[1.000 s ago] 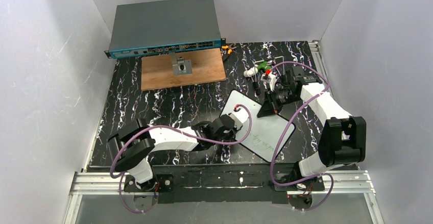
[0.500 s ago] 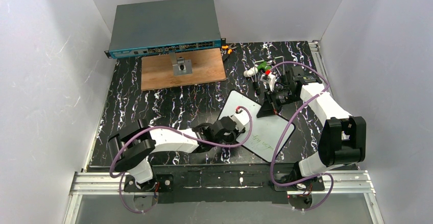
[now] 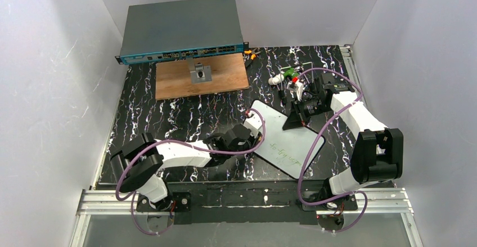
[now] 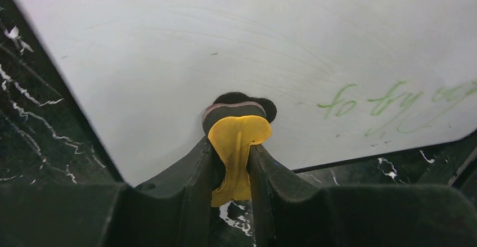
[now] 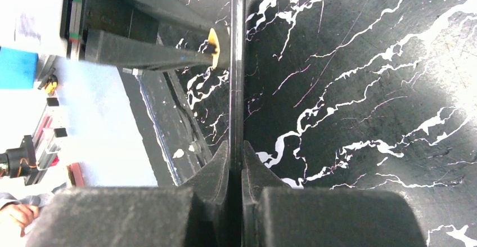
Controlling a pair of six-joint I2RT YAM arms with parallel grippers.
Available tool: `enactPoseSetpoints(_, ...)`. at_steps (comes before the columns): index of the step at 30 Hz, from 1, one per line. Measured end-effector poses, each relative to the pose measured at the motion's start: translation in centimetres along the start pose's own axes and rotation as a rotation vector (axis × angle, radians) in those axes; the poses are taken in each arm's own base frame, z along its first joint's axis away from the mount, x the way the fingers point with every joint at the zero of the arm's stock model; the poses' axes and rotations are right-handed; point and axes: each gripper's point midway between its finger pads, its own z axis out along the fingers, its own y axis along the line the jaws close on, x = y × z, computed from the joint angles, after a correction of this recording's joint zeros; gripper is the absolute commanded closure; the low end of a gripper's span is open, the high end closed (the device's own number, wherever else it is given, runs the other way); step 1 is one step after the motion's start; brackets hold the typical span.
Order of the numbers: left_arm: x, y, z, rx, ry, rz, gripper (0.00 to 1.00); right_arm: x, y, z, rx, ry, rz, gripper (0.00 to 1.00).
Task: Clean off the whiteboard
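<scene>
The whiteboard (image 3: pixel 289 140) lies tilted on the black marbled table, with green handwriting (image 3: pixel 283 150) near its front. My left gripper (image 3: pixel 255 125) is shut on a yellow eraser (image 4: pixel 237 137), whose dark felt pad (image 4: pixel 233 109) presses on the white surface (image 4: pixel 169 50) left of the green words (image 4: pixel 394 98). My right gripper (image 3: pixel 295 122) is shut on the board's far right edge. In the right wrist view the board's rim (image 5: pixel 237 61) runs edge-on out of the closed fingers (image 5: pixel 254 171), and the eraser (image 5: pixel 214 45) shows beyond.
A grey network switch (image 3: pixel 180 30) stands at the back left. In front of it lies a brown wooden board (image 3: pixel 225 81) with a small metal bracket (image 3: pixel 200 73). Markers and small parts (image 3: pixel 287 77) lie behind the right gripper. An aluminium rail (image 3: pixel 247 199) runs along the near edge.
My left arm has slid the eraser a little leftward across the whiteboard, toward its far left end. The right gripper and the board have stayed put.
</scene>
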Motion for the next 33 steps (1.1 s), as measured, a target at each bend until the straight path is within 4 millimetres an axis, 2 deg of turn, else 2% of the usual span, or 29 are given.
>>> enactPoseSetpoints(7, 0.9, -3.6, -0.2, 0.061, -0.009, 0.118, 1.0, 0.0, 0.4, 0.1, -0.021, -0.003, -0.014, 0.99)
enactPoseSetpoints(9, 1.4, -4.1, 0.0, 0.065, -0.001, 0.137, 1.0, 0.0, 0.4, 0.1, -0.022, -0.003, -0.015, 0.99)
enactPoseSetpoints(14, 1.3, -3.3, 0.3, 0.02, -0.007, 0.117, 1.0, -0.1, 0.3, 0.1, -0.016, -0.003, -0.013, 0.99)
enactPoseSetpoints(17, 0.8, -1.9, 0.3, -0.015, -0.018, 0.059, 1.0, -0.1, 0.2, 0.1, -0.011, -0.007, -0.011, 0.99)
enactPoseSetpoints(21, 0.0, 1.0, -0.3, -0.08, -0.047, -0.018, 1.0, -0.2, 0.2, 0.1, -0.012, -0.008, -0.01, 0.99)
enactPoseSetpoints(24, -0.3, 1.8, -0.5, -0.098, -0.058, -0.033, 1.0, -0.2, 0.2, 0.1, -0.012, -0.007, -0.01, 0.99)
enactPoseSetpoints(28, -0.1, 1.2, -0.5, -0.091, -0.053, 0.021, 1.0, -0.1, 0.2, 0.1, -0.012, -0.006, -0.009, 0.99)
enactPoseSetpoints(33, -0.1, -2.0, 0.7, -0.07, -0.026, 0.143, 1.0, 0.1, -0.1, 0.0, 0.007, 0.007, 0.0, 0.99)
